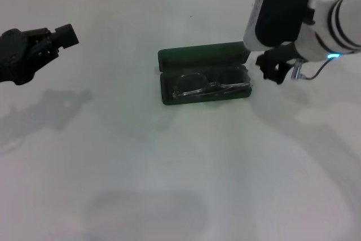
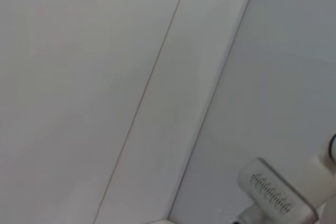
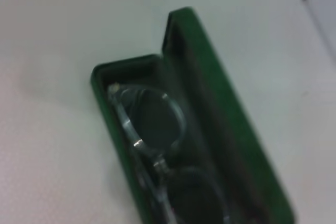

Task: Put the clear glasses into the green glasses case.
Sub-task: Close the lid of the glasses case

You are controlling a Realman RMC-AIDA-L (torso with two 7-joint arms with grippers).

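Head cam sits high, looks forward and down, takes in the whole white table (image 1: 169, 184) up to the back wall; green glasses case (image 1: 204, 76) lands mid-frame, well away from the lens. Right wrist cam is close above that same case (image 3: 210, 103), angled steeply down, so the case runs out of frame at one end; clear glasses (image 3: 152, 124) fill its middle. That case and its contents are the overlap between head and right wrist views. Left wrist cam points away from the work at plain pale panels with a seam, probably the wall; it shares nothing obvious with the other two views.
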